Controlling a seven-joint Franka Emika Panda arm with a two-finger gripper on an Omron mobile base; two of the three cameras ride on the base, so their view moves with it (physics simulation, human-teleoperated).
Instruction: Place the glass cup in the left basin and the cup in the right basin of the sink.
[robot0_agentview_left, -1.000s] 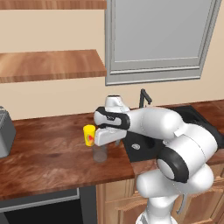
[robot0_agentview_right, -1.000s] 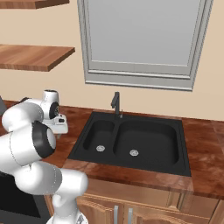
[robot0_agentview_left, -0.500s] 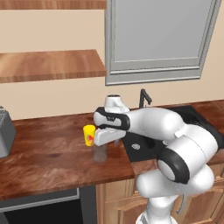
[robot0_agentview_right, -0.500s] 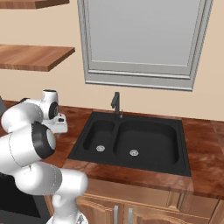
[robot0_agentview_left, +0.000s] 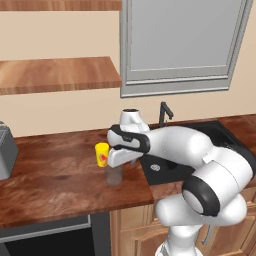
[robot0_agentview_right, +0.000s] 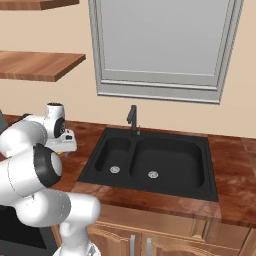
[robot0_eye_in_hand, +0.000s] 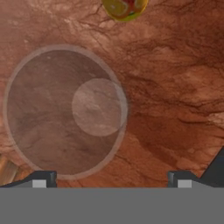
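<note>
The glass cup (robot0_agentview_left: 114, 175) stands upright on the wooden counter, a little left of the sink (robot0_agentview_right: 150, 157). My gripper (robot0_agentview_left: 119, 164) hangs just above it, open, with nothing between its fingers. In the hand view I look down into the glass cup (robot0_eye_in_hand: 65, 111); its rim lies left of centre, and my gripper (robot0_eye_in_hand: 111, 180) has its jaws wide apart. The yellow cup (robot0_agentview_left: 102, 154) with its red mark stands just behind the glass, also at the top edge (robot0_eye_in_hand: 124, 6). The left basin (robot0_agentview_right: 114, 154) and right basin (robot0_agentview_right: 167, 160) hold nothing but their drains.
A dark bent tap (robot0_agentview_right: 132, 117) rises at the sink's back edge. A grey appliance (robot0_agentview_left: 5, 150) sits at the counter's far left. A wooden shelf (robot0_agentview_left: 55, 72) and a window (robot0_agentview_left: 182, 42) hang on the wall above. The counter's front edge (robot0_agentview_left: 75, 210) runs just before the glass.
</note>
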